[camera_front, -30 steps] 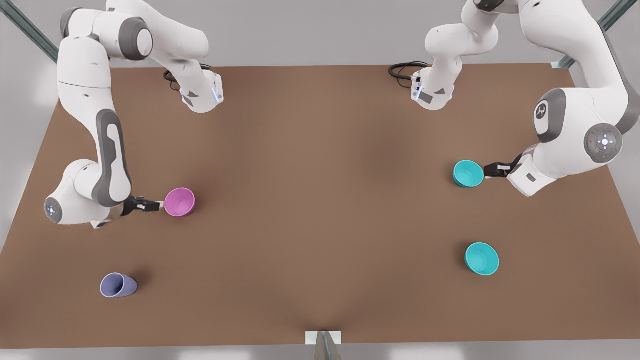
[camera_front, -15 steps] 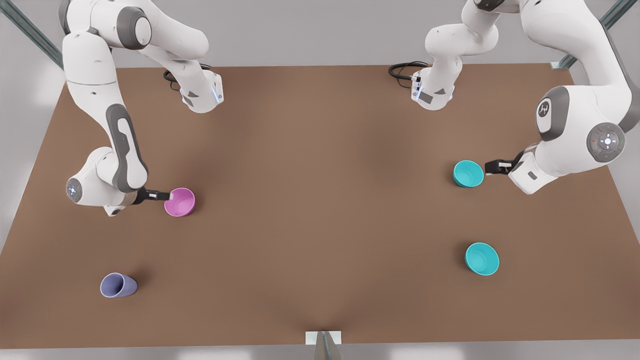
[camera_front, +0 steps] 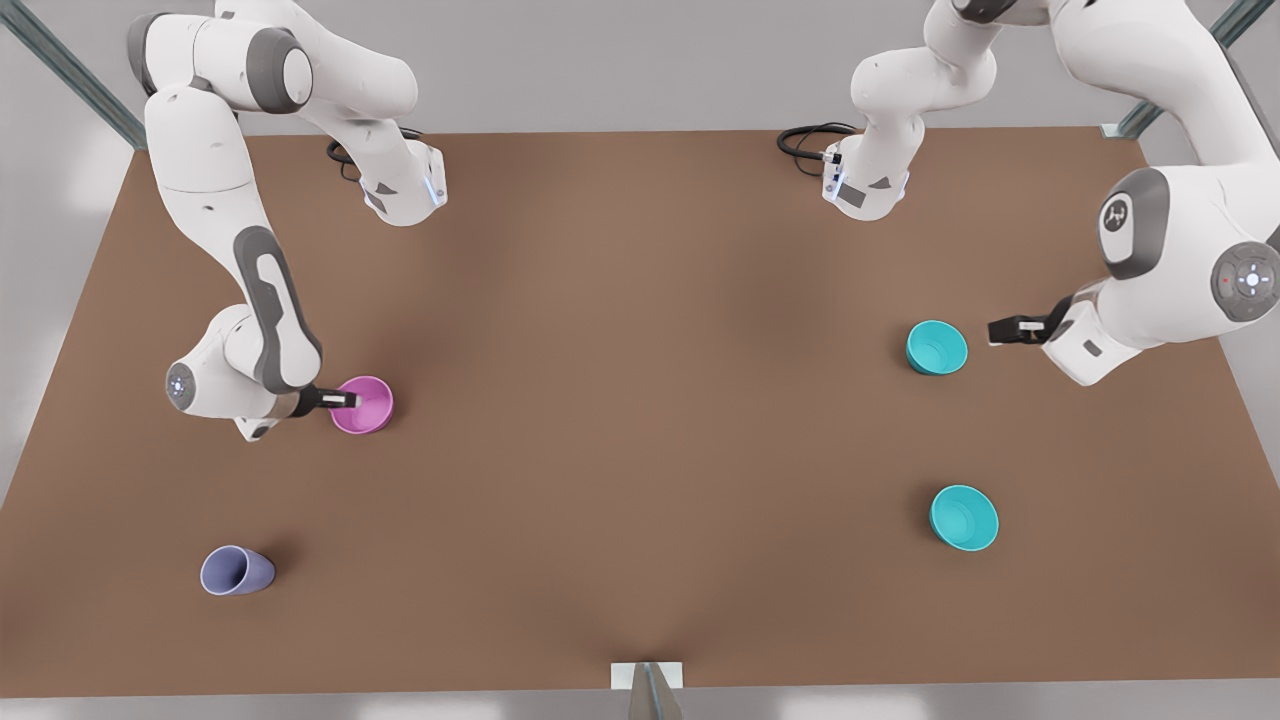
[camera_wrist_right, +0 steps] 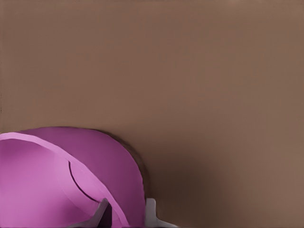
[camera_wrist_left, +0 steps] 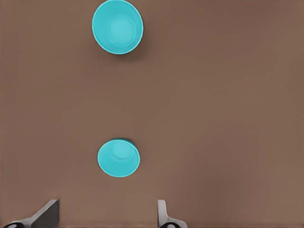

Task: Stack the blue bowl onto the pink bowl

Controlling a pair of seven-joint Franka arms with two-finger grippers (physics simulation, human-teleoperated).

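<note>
My right gripper [camera_front: 350, 400] has its fingers pinching the pink bowl's [camera_front: 366, 405] rim, left side of the desk [camera_front: 640, 400]. Left gripper [camera_front: 1000, 331] hangs spread open beside the teal bowl [camera_front: 936, 347]; blue bowl [camera_front: 964, 517] sits nearer, right.

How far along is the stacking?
Done: nothing stacked. In hand: right gripper pinches the pink bowl by its rim; left gripper hangs open beside the teal bowl. Left: the blue bowl sits untouched on the table and must go onto the pink bowl.
</note>
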